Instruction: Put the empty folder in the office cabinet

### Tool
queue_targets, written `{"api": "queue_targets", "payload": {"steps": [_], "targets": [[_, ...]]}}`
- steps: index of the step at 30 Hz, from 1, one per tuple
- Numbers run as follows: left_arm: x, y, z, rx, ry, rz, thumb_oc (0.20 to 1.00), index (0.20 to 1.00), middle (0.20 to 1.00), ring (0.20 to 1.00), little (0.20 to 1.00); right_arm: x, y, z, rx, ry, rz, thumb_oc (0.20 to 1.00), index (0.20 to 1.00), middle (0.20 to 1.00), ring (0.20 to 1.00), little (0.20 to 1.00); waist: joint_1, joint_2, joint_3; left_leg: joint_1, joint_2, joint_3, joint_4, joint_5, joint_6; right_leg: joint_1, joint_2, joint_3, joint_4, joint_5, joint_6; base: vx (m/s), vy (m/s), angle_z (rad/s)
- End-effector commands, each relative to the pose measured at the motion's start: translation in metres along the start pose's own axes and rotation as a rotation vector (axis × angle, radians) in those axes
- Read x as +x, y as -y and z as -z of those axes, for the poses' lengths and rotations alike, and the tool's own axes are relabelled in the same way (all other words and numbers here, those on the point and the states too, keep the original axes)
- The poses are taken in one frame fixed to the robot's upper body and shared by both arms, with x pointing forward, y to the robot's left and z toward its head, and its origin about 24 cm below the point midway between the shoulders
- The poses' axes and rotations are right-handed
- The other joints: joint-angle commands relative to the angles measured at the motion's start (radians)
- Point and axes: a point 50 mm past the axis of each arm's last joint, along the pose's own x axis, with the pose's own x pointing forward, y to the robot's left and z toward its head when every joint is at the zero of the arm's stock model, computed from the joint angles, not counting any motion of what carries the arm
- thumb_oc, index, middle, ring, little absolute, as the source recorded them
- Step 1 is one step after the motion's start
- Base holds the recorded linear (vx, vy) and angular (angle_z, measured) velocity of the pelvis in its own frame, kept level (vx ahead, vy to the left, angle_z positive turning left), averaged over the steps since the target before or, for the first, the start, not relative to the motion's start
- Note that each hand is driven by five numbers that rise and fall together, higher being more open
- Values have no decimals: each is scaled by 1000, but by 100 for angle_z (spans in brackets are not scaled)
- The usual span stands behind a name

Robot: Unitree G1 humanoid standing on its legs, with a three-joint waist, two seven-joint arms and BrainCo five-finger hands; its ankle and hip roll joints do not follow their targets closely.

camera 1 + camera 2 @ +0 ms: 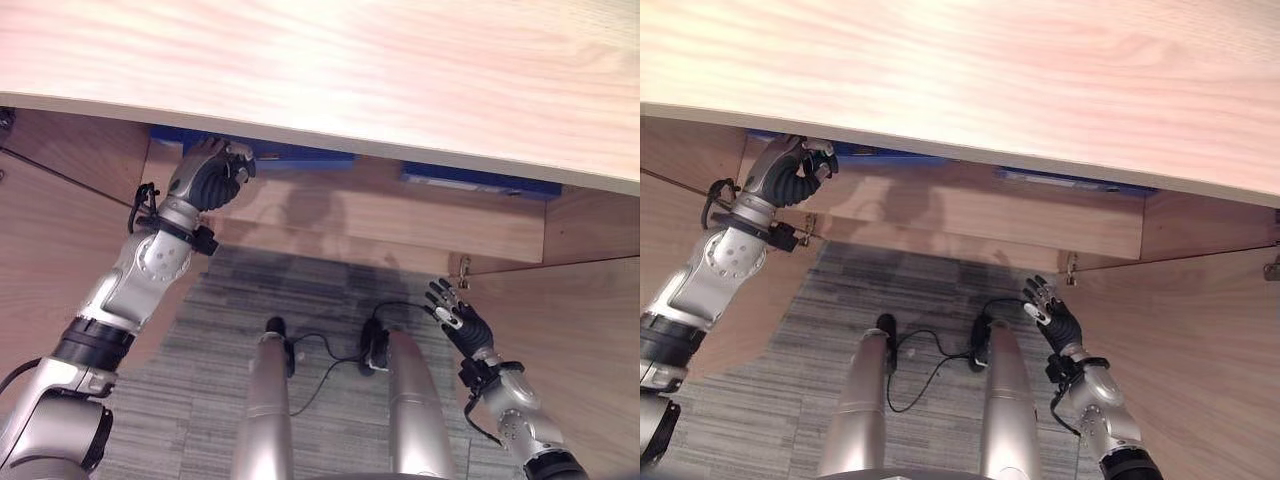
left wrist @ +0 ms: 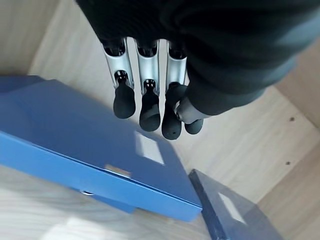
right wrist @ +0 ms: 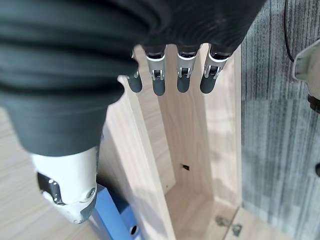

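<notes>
A blue folder [image 2: 75,145] lies flat on the cabinet shelf [image 2: 70,55], and its edge [image 1: 290,152] peeks out under the wooden cabinet top [image 1: 350,70]. My left hand [image 1: 212,175] is raised into the cabinet opening just above the folder. Its fingers [image 2: 142,100] are curled closed with the thumb close by, and they hold nothing. My right hand [image 1: 460,320] hovers low at the right with fingers [image 3: 182,75] spread, open and empty, in front of the right compartment.
A second, darker blue folder [image 2: 235,210] lies beside the first on the same shelf, its edge [image 1: 480,178] visible to the right. The cabinet doors stand open at the left [image 1: 50,230] and right [image 1: 580,340]. Grey carpet [image 1: 310,290] lies below.
</notes>
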Motion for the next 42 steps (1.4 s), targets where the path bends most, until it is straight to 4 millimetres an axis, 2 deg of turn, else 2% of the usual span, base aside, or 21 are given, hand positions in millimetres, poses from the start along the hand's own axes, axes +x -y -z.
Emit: {"api": "queue_targets", "payload": {"steps": [1, 10, 23, 28, 29, 30, 31, 34, 42], "targets": [[14, -19, -1, -29, 8, -116, 200, 200, 200, 200, 200, -2, 0, -14, -23, 43, -29, 1000, 1000, 1000, 1000, 1000, 4, -5, -27, 28, -4, 5, -14, -95, 90, 41, 7, -23, -85, -31, 12, 8, 37, -2], [32, -24, 15, -27, -83, -98, 200, 200, 200, 200, 200, -1, 1, -12, -7, 29, -26, 1000, 1000, 1000, 1000, 1000, -20, -10, -37, 4, 3, 9, 5, -95, 92, 20, 9, -16, -79, -27, 11, 4, 35, -4], [36, -18, 29, -44, -160, -60, 200, 200, 200, 200, 200, -4, 4, -7, 2, 11, -11, 1000, 1000, 1000, 1000, 1000, -31, -18, -42, -20, 5, 12, 25, -100, 95, -2, 11, -9, -70, -27, 4, 3, 7, -2], [27, -3, 22, -91, -135, -44, 200, 200, 200, 200, 200, -6, 5, -7, 12, 21, 2, 1000, 1000, 1000, 1000, 1000, -26, -18, -40, -25, 4, 11, 27, -103, 95, -5, 10, -10, -68, -29, 0, 0, 0, 0], [22, 6, 16, -110, -110, -28, 200, 200, 200, 200, 200, -6, 5, -7, 18, 28, 10, 1000, 1000, 1000, 1000, 1000, -22, -19, -36, -24, 3, 11, 24, -103, 95, -6, 11, -10, -70, -31, 0, 0, 0, 0], [22, 6, 16, -111, -111, -28, 200, 200, 200, 200, 200, -6, 5, -7, 17, 27, 10, 1000, 1000, 1000, 1000, 1000, -22, -18, -37, -24, 3, 11, 24, -103, 95, -6, 11, -10, -70, -31, 0, 0, 0, 0], [16, 15, 12, -119, -99, -4, 200, 200, 200, 200, 200, -6, 6, -7, 22, 29, 17, 1000, 1000, 1000, 1000, 1000, -20, -18, -34, -24, 2, 11, 20, -102, 96, -6, 11, -6, -73, -31, 1, 0, 0, 0], [9, 26, 9, -129, -92, 22, 200, 200, 200, 200, 200, -5, 5, -7, 23, 34, 22, 1000, 1000, 1000, 1000, 1000, -17, -18, -33, -27, -2, 11, 20, -102, 97, -8, 10, -4, -73, -30, 0, 0, 0, 0], [0, 44, 6, -145, -97, 68, 200, 200, 200, 200, 200, -4, 7, -8, 22, 33, 33, 1000, 1000, 1000, 1000, 1000, -12, -17, -30, -31, -4, 14, 21, -104, 100, -13, 12, 2, -73, -31, -3, 0, 0, 0]]}}
